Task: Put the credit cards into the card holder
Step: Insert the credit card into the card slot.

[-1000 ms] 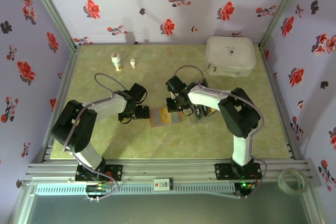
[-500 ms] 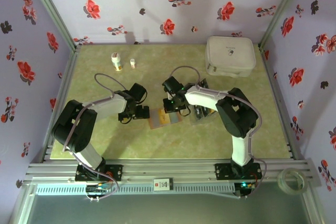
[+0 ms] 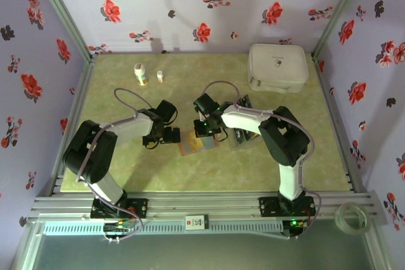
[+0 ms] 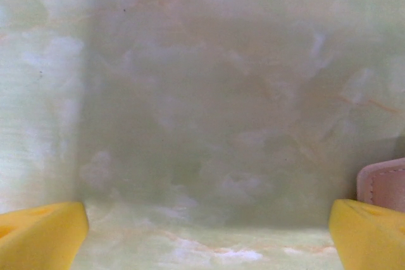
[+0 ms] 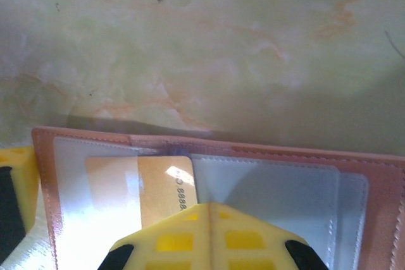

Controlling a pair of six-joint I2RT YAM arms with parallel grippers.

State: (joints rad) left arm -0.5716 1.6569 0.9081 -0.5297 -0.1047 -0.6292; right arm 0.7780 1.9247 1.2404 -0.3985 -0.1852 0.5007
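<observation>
Roughly mid-table, the small, flat reddish-brown leather-like card holder (image 3: 188, 145) lies opened out on the green marbled tabletop (image 3: 126, 169), its pale grey-blue inside and clear pockets facing up. The right gripper (image 3: 205, 131) sits over the card holder's far right part. In the right wrist view its yellow fingers (image 5: 253, 238) are pressed together into one point above the near edge of an orange-tan credit card (image 5: 166, 181). One end of that card is tucked under a clear pocket, and the other end lies bare by the centre fold. Whether the closed tips pinch the card or only rest on it cannot be told. Beyond the card holder's stitched far edge the view shows bare table. The left gripper (image 3: 169, 135) is just beside the card holder's left edge, jaws spread wide with nothing but tabletop between them. In the left wrist view a stitched corner of the card holder shows just past one yellow fingertip (image 4: 370, 235). A small heap of black and orange-tan loose cards (image 3: 240, 136) lies just right of the card holder, partly under the right arm. On the near side of the card holder the surface is open down to the aluminium rail (image 3: 202, 202). Far left of the card holder stand two small bottles (image 3: 140, 74), and far right a large white rounded case (image 3: 278, 67), both well apart from it.
</observation>
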